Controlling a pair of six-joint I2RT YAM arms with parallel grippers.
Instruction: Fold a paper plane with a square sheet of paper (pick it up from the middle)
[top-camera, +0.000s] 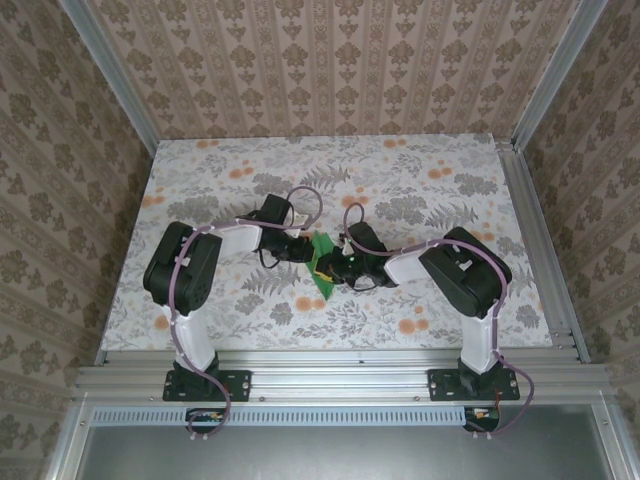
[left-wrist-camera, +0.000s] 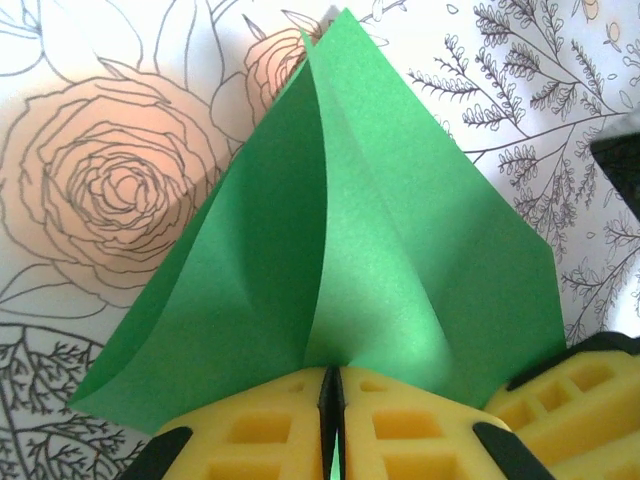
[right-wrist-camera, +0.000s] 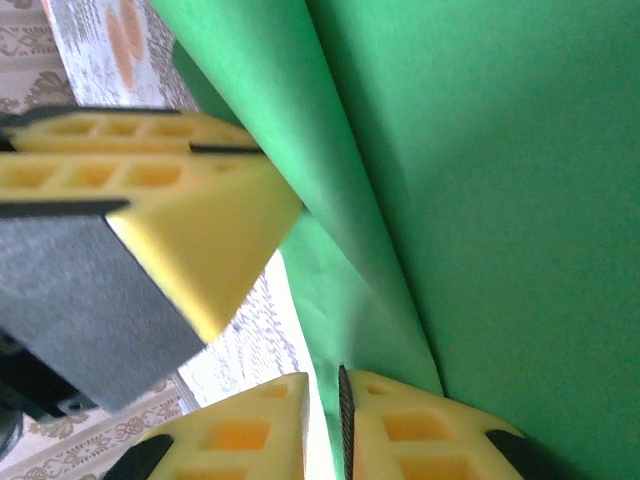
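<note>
**Operator:** What is the state of the left claw?

**Technician:** The left claw (left-wrist-camera: 333, 425) is closed. Its yellow fingers (left-wrist-camera: 240, 440) meet on one edge of the sheet of paper (left-wrist-camera: 380, 250). The green sheet spreads away from them, narrows to a point and has a crease along its middle.

**Operator:** And the right claw?

**Technician:** The right claw (right-wrist-camera: 325, 430) is almost closed, with a narrow gap between its fingers. A folded edge of the sheet runs into that gap. Whether the edge is pinched cannot be told.

**Operator:** Where is the sheet?

**Technician:** It is at the middle of the floral counter (top-camera: 420, 180), between the two claws, which face each other from left and right. The sheet is partly folded into overlapping layers. Whether it touches the counter cannot be told.
</note>
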